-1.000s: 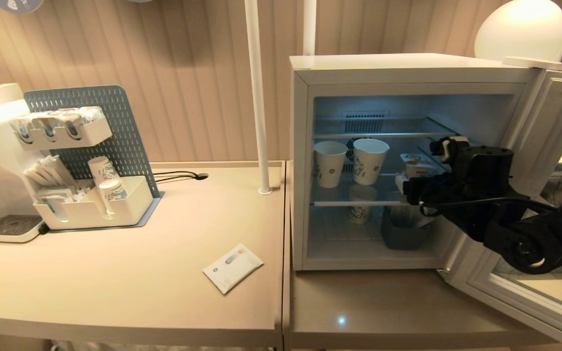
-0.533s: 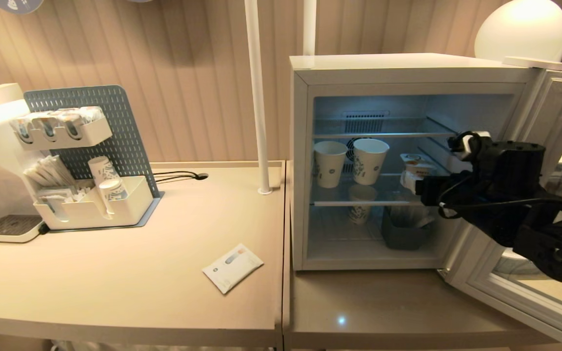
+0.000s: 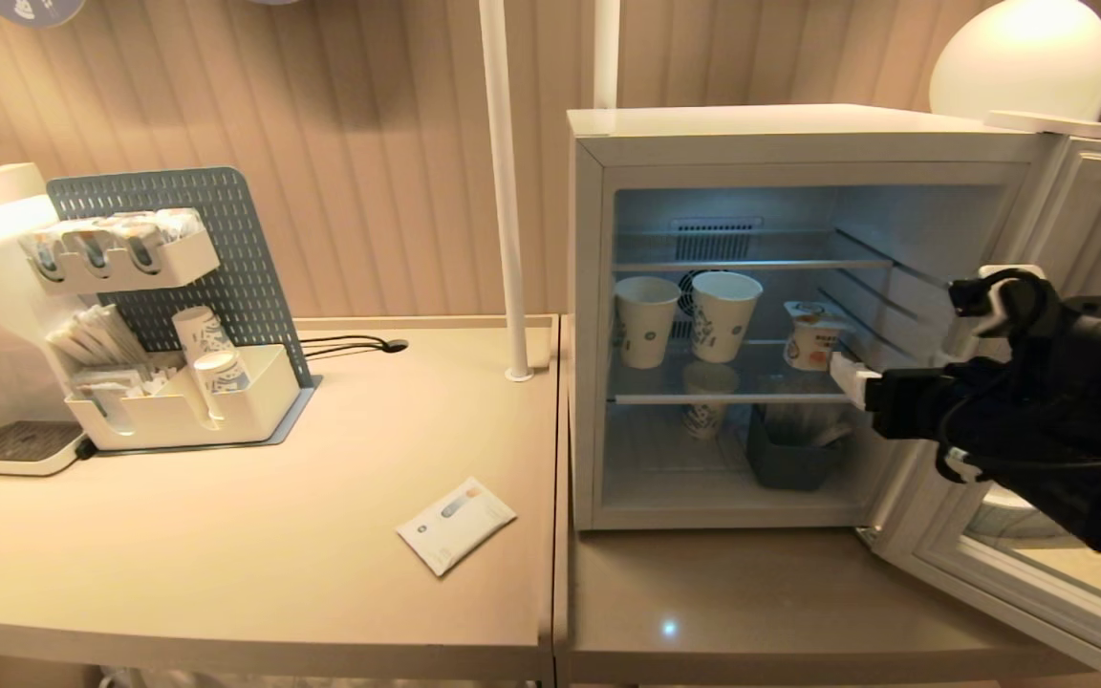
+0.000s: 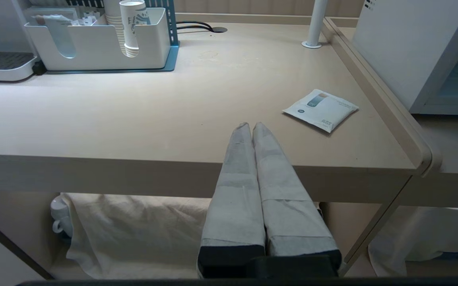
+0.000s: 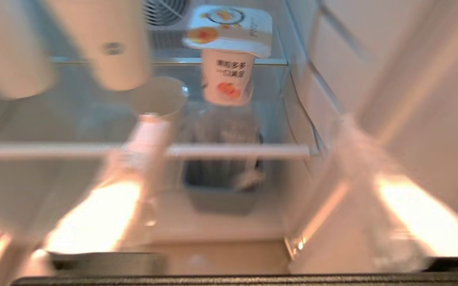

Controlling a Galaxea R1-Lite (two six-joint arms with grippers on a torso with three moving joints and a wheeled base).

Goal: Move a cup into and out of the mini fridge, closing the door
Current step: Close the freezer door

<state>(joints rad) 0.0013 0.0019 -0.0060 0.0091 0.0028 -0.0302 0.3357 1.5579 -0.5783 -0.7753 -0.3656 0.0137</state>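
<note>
My right gripper (image 3: 858, 380) sits at the right edge of the mini fridge (image 3: 799, 134) opening, fingers spread wide, holding nothing. The cup (image 3: 812, 336) stands upright on the middle wire shelf (image 3: 703, 397), right side, just beyond my fingertips and apart from them. Two paper cups (image 3: 684, 320) stand left of it on the same shelf. A grey bin (image 3: 789, 463) sits on the fridge floor below. The door (image 3: 1038, 535) is swung open to the right. My left gripper (image 4: 251, 131) is parked near the desk (image 4: 133, 119) front edge, fingers pressed together, empty. A white packet (image 3: 456, 524) lies on the desk.
</note>
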